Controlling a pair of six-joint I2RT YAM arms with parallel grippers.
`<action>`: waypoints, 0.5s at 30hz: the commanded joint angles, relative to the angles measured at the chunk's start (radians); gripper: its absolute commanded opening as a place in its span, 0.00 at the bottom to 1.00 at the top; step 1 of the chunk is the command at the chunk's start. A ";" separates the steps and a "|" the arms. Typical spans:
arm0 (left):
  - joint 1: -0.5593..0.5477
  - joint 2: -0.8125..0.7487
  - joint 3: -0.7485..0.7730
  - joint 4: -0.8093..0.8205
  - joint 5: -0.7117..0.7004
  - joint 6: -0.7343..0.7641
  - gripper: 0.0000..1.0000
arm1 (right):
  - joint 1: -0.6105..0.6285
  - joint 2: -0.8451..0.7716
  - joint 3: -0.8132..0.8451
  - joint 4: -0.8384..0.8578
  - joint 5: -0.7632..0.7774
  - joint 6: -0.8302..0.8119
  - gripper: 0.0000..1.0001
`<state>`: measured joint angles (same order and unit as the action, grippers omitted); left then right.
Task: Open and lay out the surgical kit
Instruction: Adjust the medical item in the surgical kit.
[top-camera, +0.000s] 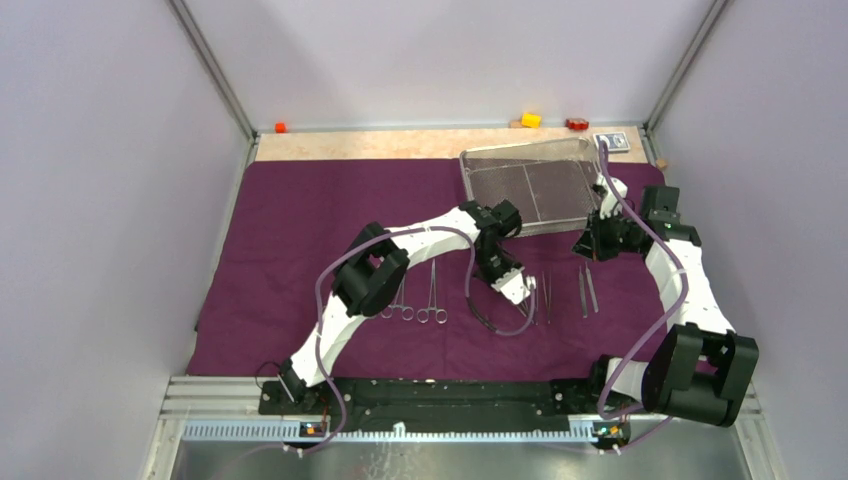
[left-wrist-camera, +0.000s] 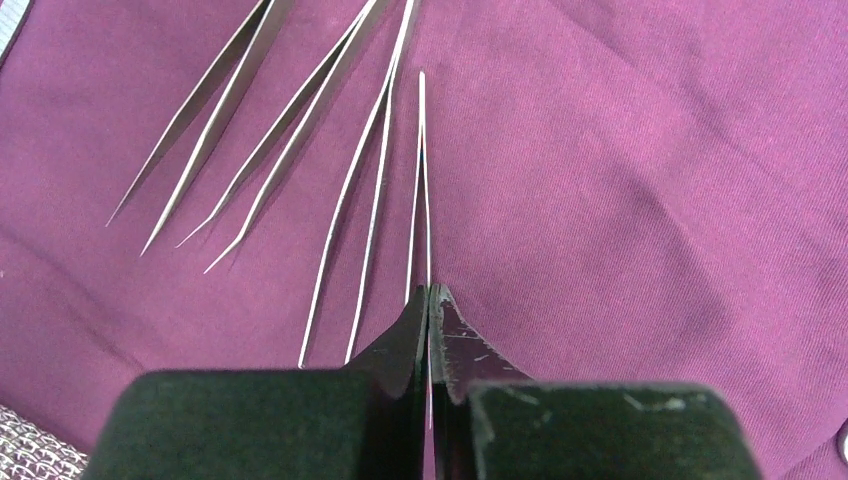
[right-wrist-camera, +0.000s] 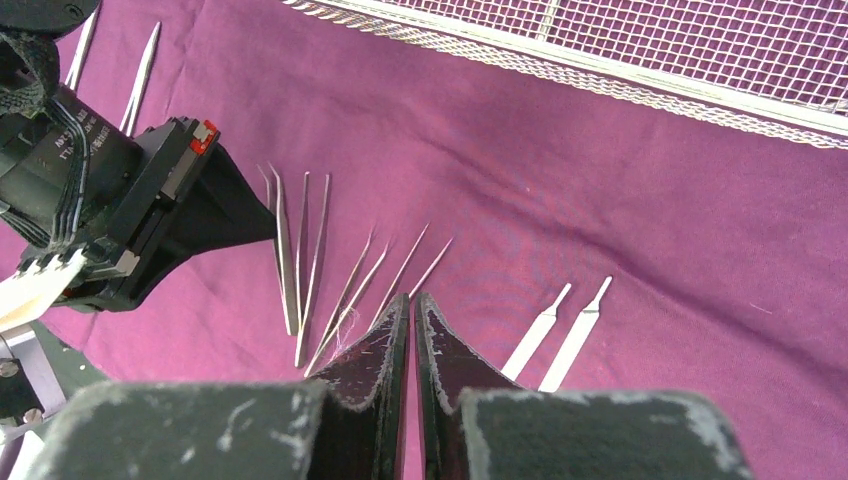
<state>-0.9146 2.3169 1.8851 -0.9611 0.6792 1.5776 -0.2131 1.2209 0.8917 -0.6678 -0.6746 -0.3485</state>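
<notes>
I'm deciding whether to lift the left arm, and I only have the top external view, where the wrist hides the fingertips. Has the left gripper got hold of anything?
Observer: Yes. The left gripper is shut on one pair of tweezers, whose joined end points away from it.
Operator: Is anything lying close beside that pair?
Observer: Three loose pairs lie fanned out on the purple cloth, all on one side of the held pair.
Operator: And the right gripper?
Observer: The right gripper is shut, with nothing between its fingers.
</notes>
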 joint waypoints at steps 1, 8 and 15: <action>-0.012 0.016 0.034 -0.070 -0.014 0.086 0.00 | -0.009 -0.001 0.013 0.005 -0.020 -0.019 0.04; -0.013 0.010 0.037 -0.111 -0.044 0.177 0.00 | -0.009 0.006 0.014 0.008 -0.020 -0.017 0.04; -0.013 0.035 0.102 -0.213 -0.068 0.289 0.00 | -0.009 0.014 0.015 0.009 -0.020 -0.016 0.04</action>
<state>-0.9245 2.3245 1.9217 -1.0649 0.6262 1.7653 -0.2131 1.2297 0.8917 -0.6678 -0.6754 -0.3485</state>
